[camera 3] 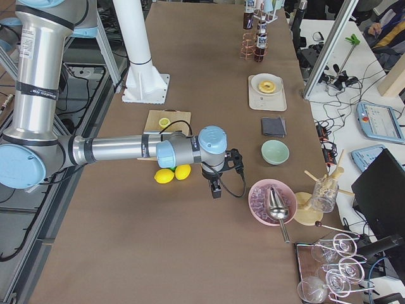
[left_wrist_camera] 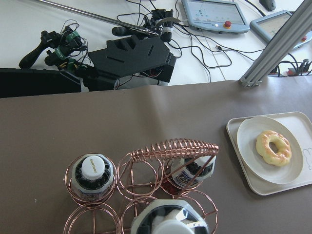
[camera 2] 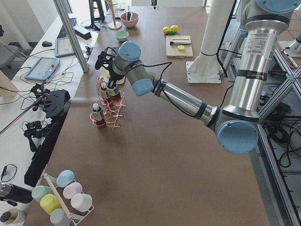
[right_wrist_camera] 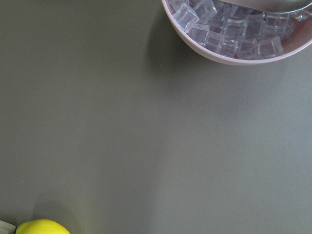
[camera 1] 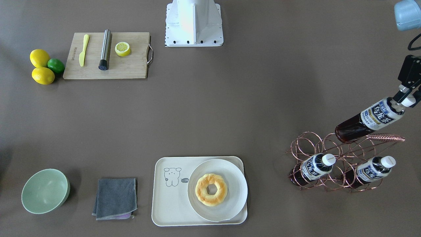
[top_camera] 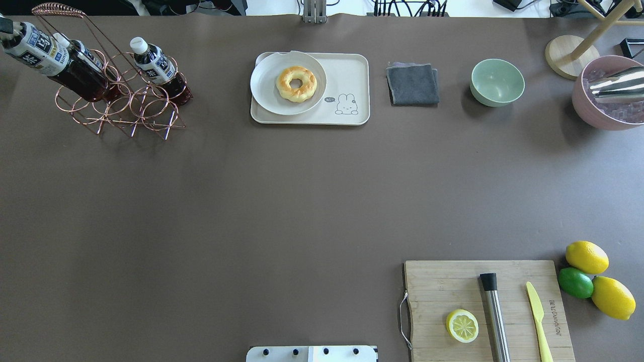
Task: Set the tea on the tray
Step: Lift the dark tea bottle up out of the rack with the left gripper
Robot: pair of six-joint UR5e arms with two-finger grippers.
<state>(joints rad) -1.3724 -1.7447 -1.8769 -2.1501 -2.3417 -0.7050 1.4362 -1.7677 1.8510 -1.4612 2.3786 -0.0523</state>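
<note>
My left gripper [camera 1: 407,98] is shut on the white cap of a tea bottle [camera 1: 370,120]. It holds the bottle tilted, base down, in the top of the copper wire rack [camera 1: 329,148]. Two more tea bottles [camera 1: 315,166] [camera 1: 373,169] lie in the rack's lower rings. The held bottle also shows in the overhead view [top_camera: 45,58] and its cap at the bottom of the left wrist view [left_wrist_camera: 170,222]. The cream tray [camera 1: 171,210] [top_camera: 352,65] carries a round plate [camera 1: 235,197] with a doughnut [camera 1: 211,189]. My right gripper [camera 3: 215,188] hangs over the table near the ice bowl; I cannot tell its state.
A wooden cutting board [top_camera: 453,281] holds a lemon half, a steel tube and a yellow knife. Lemons and a lime [top_camera: 576,282] lie beside it. A grey cloth [top_camera: 412,83], a green bowl [top_camera: 497,82] and a pink ice bowl [top_camera: 604,108] stand right of the tray.
</note>
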